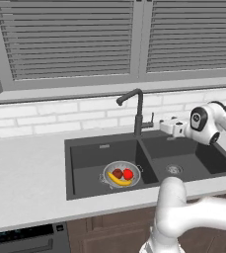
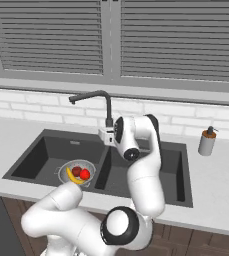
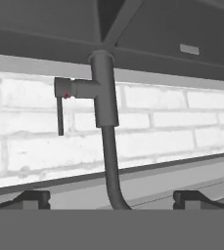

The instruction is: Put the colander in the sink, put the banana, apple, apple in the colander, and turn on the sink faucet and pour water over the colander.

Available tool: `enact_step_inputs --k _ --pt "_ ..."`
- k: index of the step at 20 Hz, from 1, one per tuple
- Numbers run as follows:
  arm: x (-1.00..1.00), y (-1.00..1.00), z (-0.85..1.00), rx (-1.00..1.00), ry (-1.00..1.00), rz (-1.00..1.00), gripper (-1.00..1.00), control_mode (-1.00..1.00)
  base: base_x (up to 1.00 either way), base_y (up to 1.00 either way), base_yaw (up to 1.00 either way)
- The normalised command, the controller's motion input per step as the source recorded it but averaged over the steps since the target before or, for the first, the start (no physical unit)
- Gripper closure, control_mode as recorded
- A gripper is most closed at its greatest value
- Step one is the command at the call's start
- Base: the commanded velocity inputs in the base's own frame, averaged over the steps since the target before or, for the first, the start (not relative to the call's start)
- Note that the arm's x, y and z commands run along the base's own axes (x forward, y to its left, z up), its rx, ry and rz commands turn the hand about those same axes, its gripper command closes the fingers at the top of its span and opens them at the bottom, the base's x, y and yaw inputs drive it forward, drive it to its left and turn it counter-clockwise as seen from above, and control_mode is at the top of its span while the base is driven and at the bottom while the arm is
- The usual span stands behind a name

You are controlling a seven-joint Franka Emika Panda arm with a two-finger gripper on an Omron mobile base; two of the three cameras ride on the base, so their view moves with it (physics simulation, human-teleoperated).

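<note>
Operating the sink faucet [image 1: 136, 112], at centre frame behind the sink [image 1: 85, 190] divider, calls for contact at its small side lever [image 3: 60, 113], a rigid, smooth, slim metal part. The gripper [image 1: 165, 124] is held fully open and empty just right of the faucet base. Slippage off the lever is judged likely.
</note>
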Motion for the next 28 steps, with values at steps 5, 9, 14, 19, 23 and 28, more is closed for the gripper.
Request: enact_step_inputs --k 5,9,14,19,23,28 --pt "0.32 0.04 -0.32 0.04 -0.04 0.0 -1.0 -1.0 0.0 0.0 0.0" --pt "0.42 0.08 -0.15 0.01 -0.03 0.0 -1.0 -1.0 0.0 0.0 0.0" --pt "0.5 0.09 -0.09 0.0 0.0 0.0 -1.0 -1.0 0.0 0.0 0.0" --pt "0.54 0.01 -0.15 0.0 0.0 -0.01 -1.0 -1.0 0.0 0.0 0.0" --pt "0.53 0.0 -0.27 0.0 0.0 -0.03 -1.0 -1.0 0.0 0.0 0.0" --pt "0.48 0.0 -0.26 0.0 0.0 -0.03 -1.0 -1.0 0.0 0.0 0.0"
